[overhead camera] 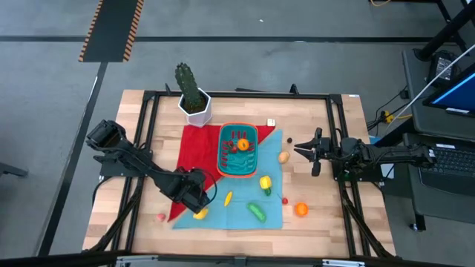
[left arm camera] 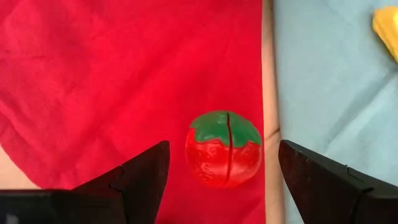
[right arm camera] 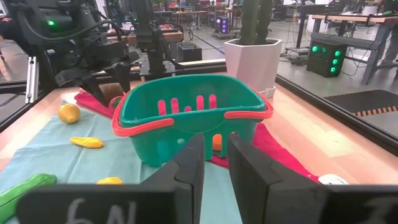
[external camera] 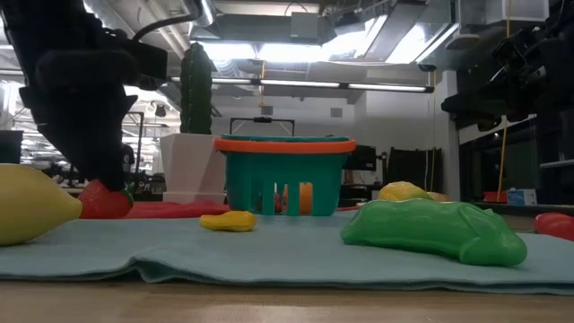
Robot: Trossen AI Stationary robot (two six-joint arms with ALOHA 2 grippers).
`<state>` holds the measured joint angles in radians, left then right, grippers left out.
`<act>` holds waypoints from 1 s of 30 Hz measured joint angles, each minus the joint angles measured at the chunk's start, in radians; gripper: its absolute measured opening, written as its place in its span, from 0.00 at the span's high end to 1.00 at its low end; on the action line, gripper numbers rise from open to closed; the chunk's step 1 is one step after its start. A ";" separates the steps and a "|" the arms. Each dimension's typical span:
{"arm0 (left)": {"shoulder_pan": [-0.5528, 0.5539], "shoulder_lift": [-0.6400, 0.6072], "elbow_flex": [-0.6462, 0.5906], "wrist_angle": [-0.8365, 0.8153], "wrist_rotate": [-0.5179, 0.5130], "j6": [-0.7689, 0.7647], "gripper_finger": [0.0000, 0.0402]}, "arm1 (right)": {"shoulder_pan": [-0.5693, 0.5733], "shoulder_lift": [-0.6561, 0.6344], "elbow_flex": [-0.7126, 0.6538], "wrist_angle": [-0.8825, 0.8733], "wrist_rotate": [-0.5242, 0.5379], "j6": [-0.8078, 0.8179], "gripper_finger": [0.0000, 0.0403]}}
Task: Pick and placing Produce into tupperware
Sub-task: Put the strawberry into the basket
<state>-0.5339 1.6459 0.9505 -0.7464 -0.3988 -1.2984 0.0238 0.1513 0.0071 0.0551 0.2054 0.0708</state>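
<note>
Two spread fingers of the left hand (left arm camera: 224, 180) are flanking the red strawberry (left arm camera: 224, 157) on the red cloth (left arm camera: 112, 81), so closing squarely should be gripping it, while the tupperware (overhead camera: 237, 150) is waiting well ahead, nothing between; the right hand (overhead camera: 306, 151), pressed nearly together, is idling beside it.

red strawberry (left arm camera: 222, 158) with green leaf cap, red cloth (left arm camera: 124, 81), pale blue cloth (left arm camera: 329, 87), teal tupperware (right arm camera: 186, 118) orange-red rimmed.

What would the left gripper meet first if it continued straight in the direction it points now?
Probably the red strawberry, which lies on the red cloth between the open fingers of the left gripper; how far ahead is unclear.
</note>
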 joint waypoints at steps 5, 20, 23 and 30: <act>0.000 0.000 0.000 0.000 0.000 0.000 0.28 | 0.000 0.000 0.000 0.000 0.000 0.000 0.82; 0.000 0.000 0.000 0.000 -0.002 0.001 0.28 | 0.000 0.000 0.000 -0.003 -0.024 0.000 0.82; 0.000 0.006 0.000 0.001 -0.003 0.001 0.28 | 0.000 0.000 0.000 -0.004 -0.024 0.000 0.82; 0.000 0.060 0.000 0.003 0.006 0.008 0.28 | 0.000 0.000 0.000 -0.003 -0.024 0.000 0.82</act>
<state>-0.5339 1.7060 0.9501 -0.7433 -0.3929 -1.2907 0.0238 0.1516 0.0074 0.0517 0.1814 0.0711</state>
